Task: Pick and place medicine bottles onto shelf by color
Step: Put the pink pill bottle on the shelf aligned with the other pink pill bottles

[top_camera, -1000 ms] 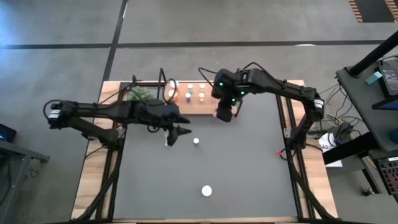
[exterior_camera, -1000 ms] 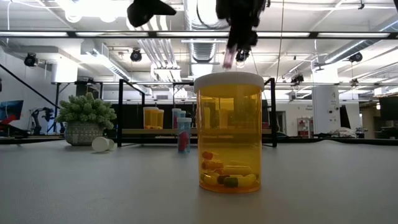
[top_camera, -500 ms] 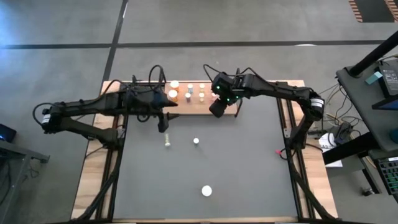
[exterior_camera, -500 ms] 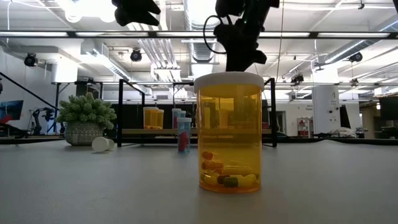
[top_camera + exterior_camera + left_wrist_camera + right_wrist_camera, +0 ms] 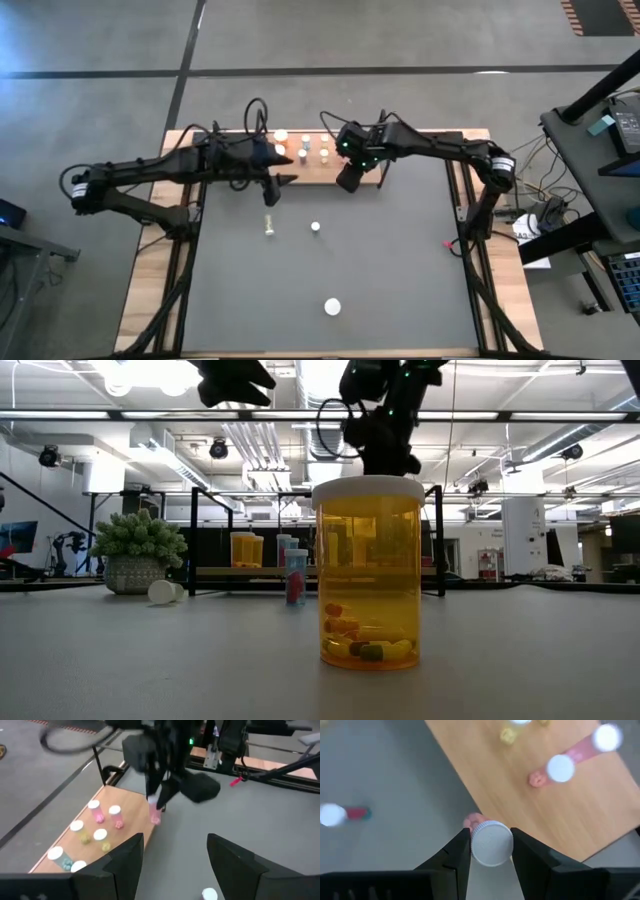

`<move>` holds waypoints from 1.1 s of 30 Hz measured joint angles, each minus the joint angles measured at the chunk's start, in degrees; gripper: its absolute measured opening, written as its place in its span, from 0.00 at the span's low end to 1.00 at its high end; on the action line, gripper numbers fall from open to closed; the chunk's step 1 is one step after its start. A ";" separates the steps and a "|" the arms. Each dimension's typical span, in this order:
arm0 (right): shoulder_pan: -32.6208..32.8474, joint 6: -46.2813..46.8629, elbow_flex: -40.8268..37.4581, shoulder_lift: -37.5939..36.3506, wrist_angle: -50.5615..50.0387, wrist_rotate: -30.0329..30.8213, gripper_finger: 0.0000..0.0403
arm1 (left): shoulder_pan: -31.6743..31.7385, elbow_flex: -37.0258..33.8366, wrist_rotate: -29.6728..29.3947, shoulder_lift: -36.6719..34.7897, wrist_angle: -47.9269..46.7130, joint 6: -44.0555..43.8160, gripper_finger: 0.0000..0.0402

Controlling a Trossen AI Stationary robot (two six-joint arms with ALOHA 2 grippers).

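The right gripper [image 5: 490,845] clamps a small pink medicine bottle with a white ribbed cap [image 5: 491,843], holding it at the near edge of the light wooden shelf board [image 5: 318,176], right of the bottles standing there; the left gripper [image 5: 172,857], fingers apart and holding nothing, hovers over the dark grey table mat [image 5: 400,270] near the board's left half.
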 joint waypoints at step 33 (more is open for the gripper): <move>-1.88 -19.57 0.31 6.85 4.09 1.49 0.29 | 1.12 0.01 -0.09 0.52 0.74 -0.02 0.51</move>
